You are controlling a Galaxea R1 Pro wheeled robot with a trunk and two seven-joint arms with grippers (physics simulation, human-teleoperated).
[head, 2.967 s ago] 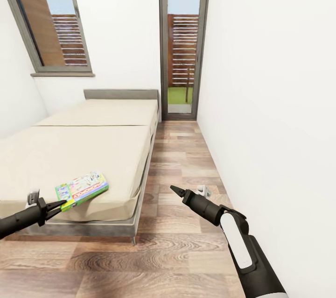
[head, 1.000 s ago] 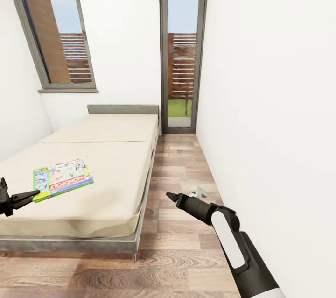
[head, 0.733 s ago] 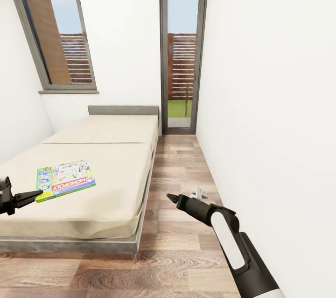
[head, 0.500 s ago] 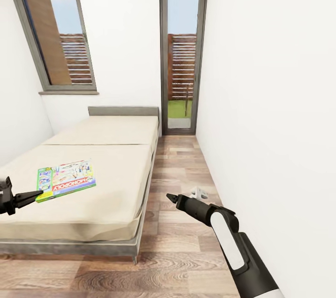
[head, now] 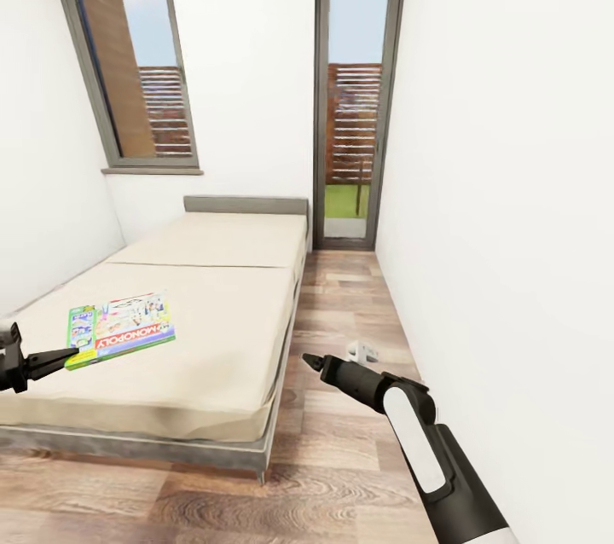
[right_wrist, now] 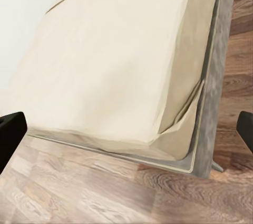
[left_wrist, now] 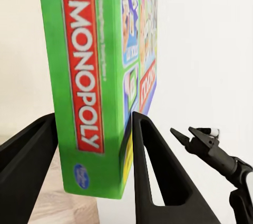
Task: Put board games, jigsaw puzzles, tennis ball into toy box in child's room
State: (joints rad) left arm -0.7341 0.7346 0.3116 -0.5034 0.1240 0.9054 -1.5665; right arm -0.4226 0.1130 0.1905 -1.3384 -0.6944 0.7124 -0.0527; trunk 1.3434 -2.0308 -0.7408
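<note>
The left gripper (left_wrist: 94, 145) has its fingers (left_wrist: 153, 176) clamped on the edge of the green board game (left_wrist: 100, 76), lettered "MONOPOLY" in the left wrist view. The head view shows it held flat over the bed (head: 213, 305). The right gripper (head: 309, 359) hangs over the floor (head: 341, 442), fingers spread wide and holding nothing.

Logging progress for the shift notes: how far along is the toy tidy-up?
Nothing visibly finished. In hand: the left gripper is shut on the green Monopoly box by its edge, over the bed. The right gripper hangs free over the wood floor. Left: carrying this game to the toy box.
</note>
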